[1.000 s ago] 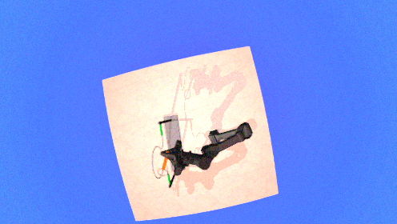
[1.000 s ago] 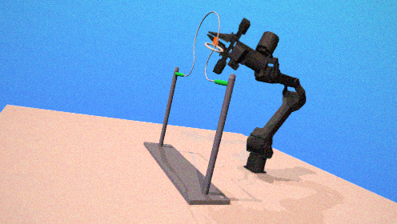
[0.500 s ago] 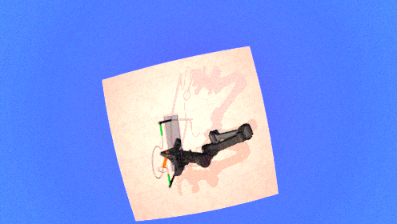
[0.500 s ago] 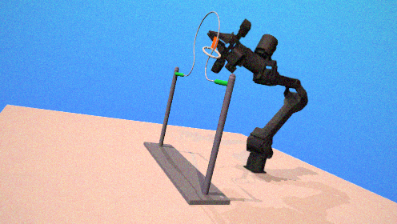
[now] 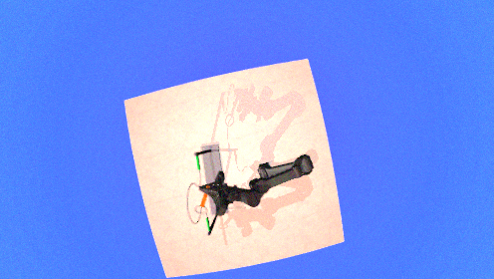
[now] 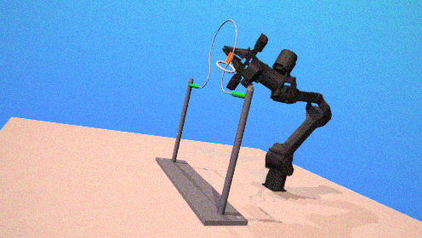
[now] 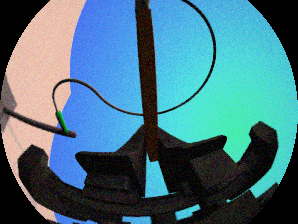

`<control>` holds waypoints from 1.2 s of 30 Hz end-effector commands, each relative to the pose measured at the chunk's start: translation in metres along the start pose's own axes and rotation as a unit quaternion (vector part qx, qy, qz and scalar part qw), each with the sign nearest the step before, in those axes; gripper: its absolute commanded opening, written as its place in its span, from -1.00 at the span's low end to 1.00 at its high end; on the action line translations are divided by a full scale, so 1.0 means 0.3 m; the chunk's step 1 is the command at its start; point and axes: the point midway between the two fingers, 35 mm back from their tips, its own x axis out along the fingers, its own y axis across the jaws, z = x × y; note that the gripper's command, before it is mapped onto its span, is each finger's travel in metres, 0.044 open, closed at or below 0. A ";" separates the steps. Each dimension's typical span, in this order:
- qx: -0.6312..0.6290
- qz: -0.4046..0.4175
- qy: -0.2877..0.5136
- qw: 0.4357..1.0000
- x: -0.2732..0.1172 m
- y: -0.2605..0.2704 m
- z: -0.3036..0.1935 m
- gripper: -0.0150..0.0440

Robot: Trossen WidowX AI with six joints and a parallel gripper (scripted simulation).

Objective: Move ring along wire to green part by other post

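Note:
The ring (image 6: 230,70) (image 5: 201,205) encircles the rising wire between the near green part (image 6: 238,94) (image 5: 208,224) and the top of the loop. Whether it touches the wire, I cannot tell. Its orange handle (image 6: 230,57) (image 5: 203,200) (image 7: 147,60) slants from the ring to my fingers. My gripper (image 6: 230,55) (image 5: 204,187) (image 7: 148,127) is shut on the handle. The thin grey wire (image 6: 230,19) (image 5: 187,201) (image 7: 215,50) makes a tall loop beside my fingers. The far green part (image 6: 194,86) (image 5: 198,161) lies at the wire's far end. The ring is almost wholly outside the wrist view.
The near post (image 6: 235,149) and far post (image 6: 182,123) stand on a long grey base (image 6: 204,204) (image 5: 211,161). My arm reaches in from the side, above the near post's top in the exterior view. A post (image 7: 37,124) and green part (image 7: 62,121) show at the wrist view's left.

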 end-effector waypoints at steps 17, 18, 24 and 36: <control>0.170 0.107 0.044 0.979 -0.068 0.212 0.035 -1.00; 0.180 0.113 0.045 0.976 -0.072 0.223 0.039 -1.00; 0.234 0.147 0.051 0.960 -0.095 0.279 0.067 -1.00; 0.357 0.215 0.054 0.908 -0.148 0.390 0.153 -1.00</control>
